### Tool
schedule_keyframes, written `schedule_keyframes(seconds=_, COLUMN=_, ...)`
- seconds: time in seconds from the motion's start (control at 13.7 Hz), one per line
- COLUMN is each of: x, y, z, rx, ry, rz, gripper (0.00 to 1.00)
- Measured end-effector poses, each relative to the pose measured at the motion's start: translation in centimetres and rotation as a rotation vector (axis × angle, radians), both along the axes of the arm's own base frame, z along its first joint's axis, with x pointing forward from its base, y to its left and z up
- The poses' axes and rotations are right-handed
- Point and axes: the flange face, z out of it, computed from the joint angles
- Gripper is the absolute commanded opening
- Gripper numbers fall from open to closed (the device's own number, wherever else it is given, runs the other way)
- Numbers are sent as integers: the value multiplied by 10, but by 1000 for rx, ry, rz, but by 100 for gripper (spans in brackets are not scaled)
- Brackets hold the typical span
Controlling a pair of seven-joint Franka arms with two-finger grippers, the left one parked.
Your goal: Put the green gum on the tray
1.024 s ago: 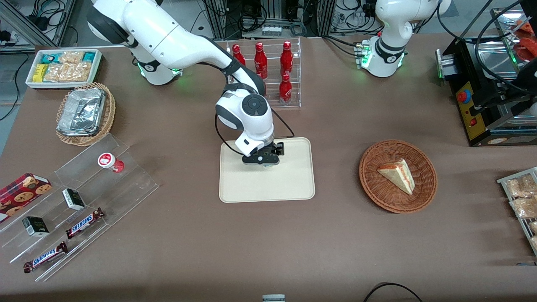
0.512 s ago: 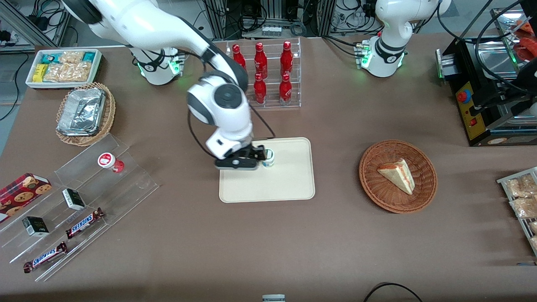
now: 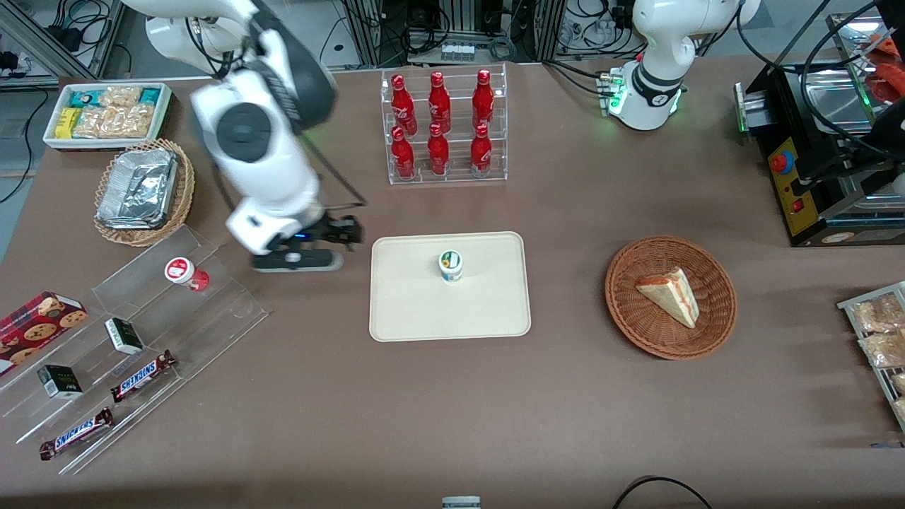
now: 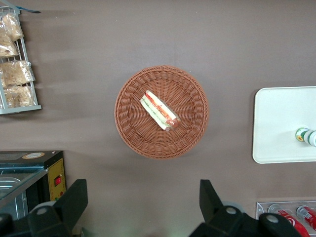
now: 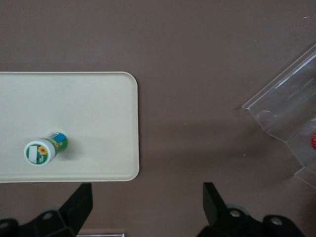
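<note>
The green gum (image 3: 450,265), a small bottle with a white-and-green lid, stands upright on the cream tray (image 3: 403,311), in the tray's half farther from the front camera. It also shows in the right wrist view (image 5: 44,149) on the tray (image 5: 98,108), and in the left wrist view (image 4: 306,136). My gripper (image 3: 332,244) hangs above bare table beside the tray, toward the working arm's end, between the tray and the clear stepped stand. Its fingers (image 5: 79,200) are spread wide and hold nothing.
A clear stepped stand (image 3: 134,339) holds the red-lidded bottle (image 3: 185,273), chocolate bars and small boxes. A rack of red bottles (image 3: 442,127) stands farther from the camera than the tray. A wicker basket with a sandwich (image 3: 670,295) lies toward the parked arm's end. Foil trays sit in a basket (image 3: 141,187).
My gripper let go of the green gum on the tray, then rose and swung away toward the working arm's end. The gum stays upright on the tray.
</note>
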Motion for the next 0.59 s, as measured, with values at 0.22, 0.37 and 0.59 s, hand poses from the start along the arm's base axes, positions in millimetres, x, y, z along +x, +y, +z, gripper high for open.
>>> schedule_keyframes(seconds=0.22, x=9, y=-97, z=33, rx=9, ry=42, rz=33, gripper=99)
schedule_keyframes(seconds=0.37, x=12, y=-152, z=44, rx=9, ry=59, rz=48, gripper=99)
schedule_keyframes(seconds=0.59, x=15, y=-225, z=49, rx=17, ry=75, rz=60, gripper=99)
